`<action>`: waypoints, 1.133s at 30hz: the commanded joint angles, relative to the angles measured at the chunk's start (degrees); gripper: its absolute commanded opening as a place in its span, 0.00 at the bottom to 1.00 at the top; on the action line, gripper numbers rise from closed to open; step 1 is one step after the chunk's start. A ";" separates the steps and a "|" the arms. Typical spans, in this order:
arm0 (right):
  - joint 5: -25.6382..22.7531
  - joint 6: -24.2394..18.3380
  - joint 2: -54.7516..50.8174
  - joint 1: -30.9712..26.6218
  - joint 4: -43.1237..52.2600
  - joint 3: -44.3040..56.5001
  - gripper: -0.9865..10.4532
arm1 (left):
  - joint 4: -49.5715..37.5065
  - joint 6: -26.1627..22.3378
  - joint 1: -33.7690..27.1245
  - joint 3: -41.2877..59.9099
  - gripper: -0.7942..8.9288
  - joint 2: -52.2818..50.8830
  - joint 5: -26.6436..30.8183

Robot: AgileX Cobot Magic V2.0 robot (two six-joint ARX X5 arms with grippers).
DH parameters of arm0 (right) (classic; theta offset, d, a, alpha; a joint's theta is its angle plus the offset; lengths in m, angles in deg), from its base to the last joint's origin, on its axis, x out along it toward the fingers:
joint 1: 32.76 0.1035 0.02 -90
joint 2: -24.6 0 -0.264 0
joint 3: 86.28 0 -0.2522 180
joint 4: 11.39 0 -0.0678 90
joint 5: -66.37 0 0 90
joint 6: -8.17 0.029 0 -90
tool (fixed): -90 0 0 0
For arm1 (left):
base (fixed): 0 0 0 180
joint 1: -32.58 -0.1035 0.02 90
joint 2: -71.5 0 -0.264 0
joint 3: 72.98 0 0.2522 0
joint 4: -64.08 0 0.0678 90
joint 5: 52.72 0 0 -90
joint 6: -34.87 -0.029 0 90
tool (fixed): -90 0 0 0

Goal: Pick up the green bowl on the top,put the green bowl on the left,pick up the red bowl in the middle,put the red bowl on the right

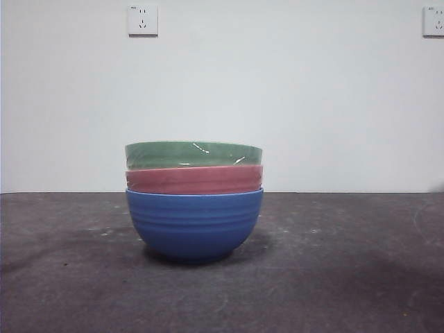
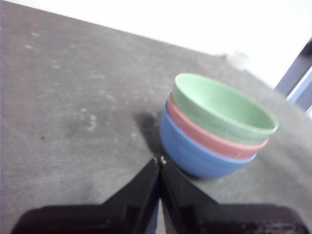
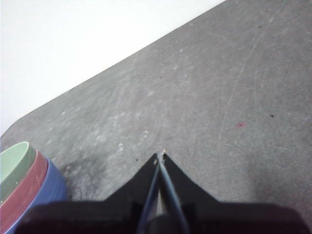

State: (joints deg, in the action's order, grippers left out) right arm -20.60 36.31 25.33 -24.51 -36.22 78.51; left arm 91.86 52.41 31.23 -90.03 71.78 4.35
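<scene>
Three bowls stand nested in one stack at the table's middle. The green bowl (image 1: 193, 154) (image 2: 222, 108) (image 3: 13, 163) sits on top. Under it is the red bowl (image 1: 194, 179) (image 2: 209, 138) (image 3: 24, 191), and a blue bowl (image 1: 194, 223) (image 2: 192, 155) (image 3: 51, 187) carries both. My left gripper (image 2: 160, 161) is shut and empty, hovering above the table a little short of the stack. Also shut and empty, my right gripper (image 3: 160, 157) hangs over bare table with the stack off to one side. Neither gripper shows in the front view.
The dark grey table (image 1: 347, 277) runs wide on both sides of the stack. A white wall with two sockets (image 1: 142, 20) (image 1: 433, 21) stands behind it. A small white object (image 2: 237, 59) lies near the table's far edge in the left wrist view.
</scene>
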 commanded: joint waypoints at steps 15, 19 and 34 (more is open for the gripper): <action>1.73 -0.76 7.96 0.07 -8.81 -13.97 0.08 | 1.44 9.77 -0.15 -10.75 0.08 6.75 2.99; 4.66 -5.38 13.79 0.07 -10.58 -19.96 0.08 | 1.46 7.08 -0.15 -15.21 0.07 12.46 2.62; 26.03 -25.66 37.46 0.07 -16.85 -39.43 0.09 | 5.92 -7.37 0.66 -32.94 0.07 38.01 -16.33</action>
State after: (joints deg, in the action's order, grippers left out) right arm 4.91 14.30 62.31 -24.51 -52.92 39.43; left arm 97.65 47.49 31.63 -122.95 109.19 -10.60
